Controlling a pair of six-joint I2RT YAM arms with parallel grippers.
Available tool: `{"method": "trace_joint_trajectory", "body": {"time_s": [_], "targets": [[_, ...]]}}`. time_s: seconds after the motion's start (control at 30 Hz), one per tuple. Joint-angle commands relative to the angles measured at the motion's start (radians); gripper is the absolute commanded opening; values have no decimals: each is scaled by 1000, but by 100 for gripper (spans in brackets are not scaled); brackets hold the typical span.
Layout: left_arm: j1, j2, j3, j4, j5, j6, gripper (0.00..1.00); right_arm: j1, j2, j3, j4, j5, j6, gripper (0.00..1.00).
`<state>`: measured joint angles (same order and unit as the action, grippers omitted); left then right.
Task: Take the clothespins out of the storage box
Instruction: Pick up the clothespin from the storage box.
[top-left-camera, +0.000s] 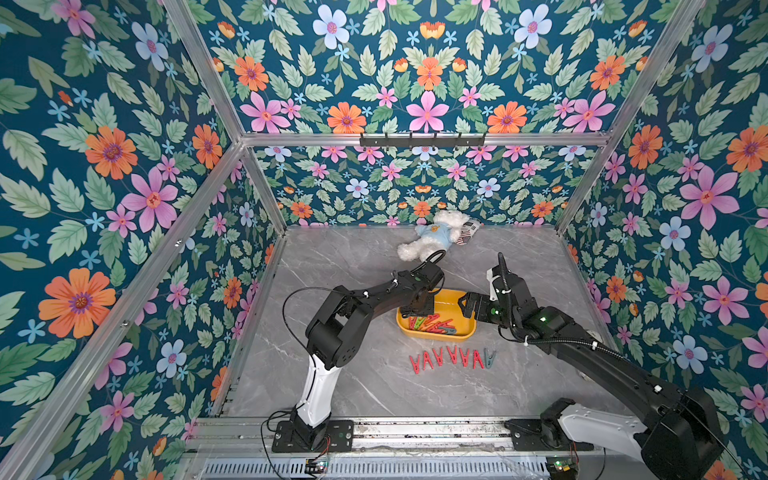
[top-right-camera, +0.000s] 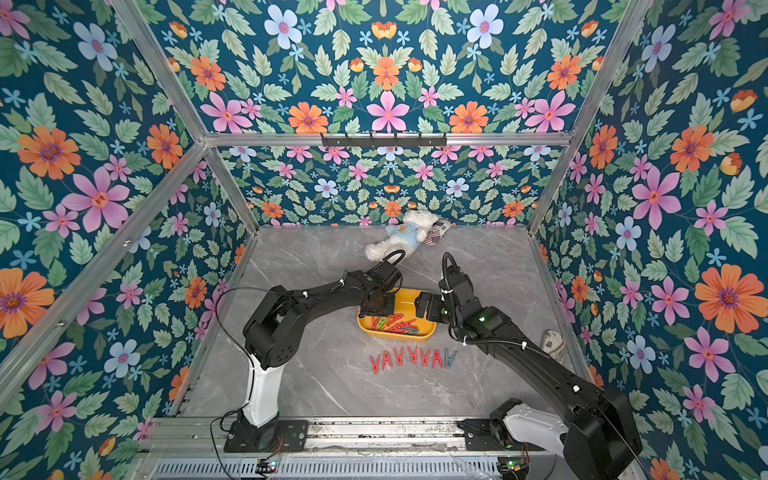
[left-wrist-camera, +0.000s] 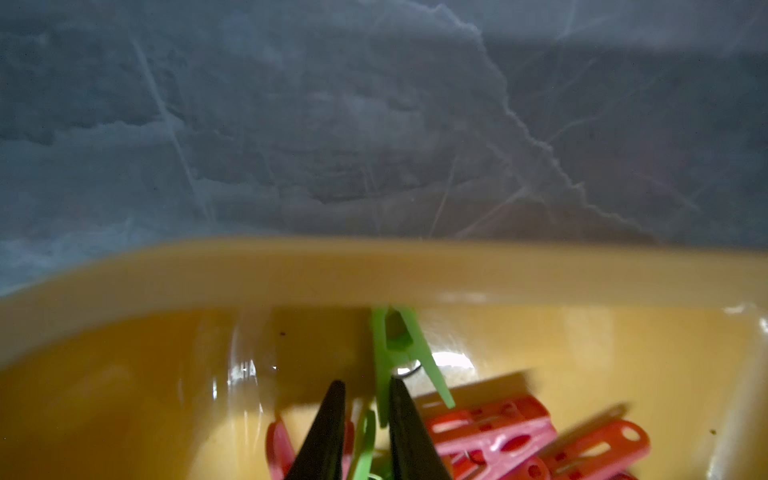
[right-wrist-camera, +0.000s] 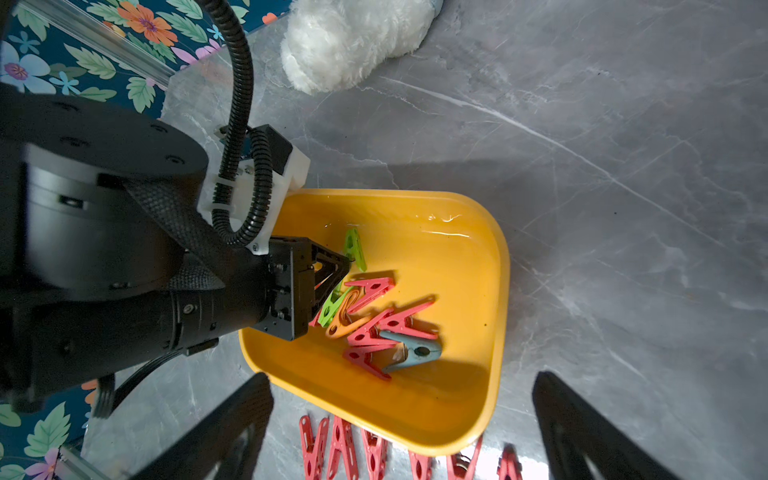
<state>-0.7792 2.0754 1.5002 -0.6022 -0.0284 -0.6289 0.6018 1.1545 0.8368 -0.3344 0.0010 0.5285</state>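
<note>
Left gripper (left-wrist-camera: 365, 399): inside the storage box (top-left-camera: 436, 337), fingers part open at a green clothespin (left-wrist-camera: 395, 345), its tip near the box wall
Right gripper (right-wrist-camera: 402, 376): jaws wide apart, nothing between them, at the box's right rim in both top views
Clothespins (right-wrist-camera: 374, 324): heaped along the box's lower edge, mid-frame
Row of clothespins (top-left-camera: 451, 358): on the table (top-left-camera: 374, 386), just below the box's rim
Open room: bare marble below the row

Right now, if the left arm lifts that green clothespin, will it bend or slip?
The green clothespin looks like moulded plastic, so probably stiff. Small and thin, likely light. The left fingers are at one leg only, not yet closed, so it may pivot.
</note>
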Motion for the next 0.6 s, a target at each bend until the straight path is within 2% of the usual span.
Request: {"method": "trace_joint_trajectory", "body": {"time_s": [0.0, 0.33, 0.57], "targets": [[2, 7, 9, -11, -18, 16, 23, -1, 1, 5, 15, 4, -4, 99], [12, 39, 40, -11, -28, 41, 23, -1, -3, -11, 21, -1, 8, 99], [15, 51, 56, -14, -22, 48, 14, -1, -4, -15, 23, -4, 11, 99]]}}
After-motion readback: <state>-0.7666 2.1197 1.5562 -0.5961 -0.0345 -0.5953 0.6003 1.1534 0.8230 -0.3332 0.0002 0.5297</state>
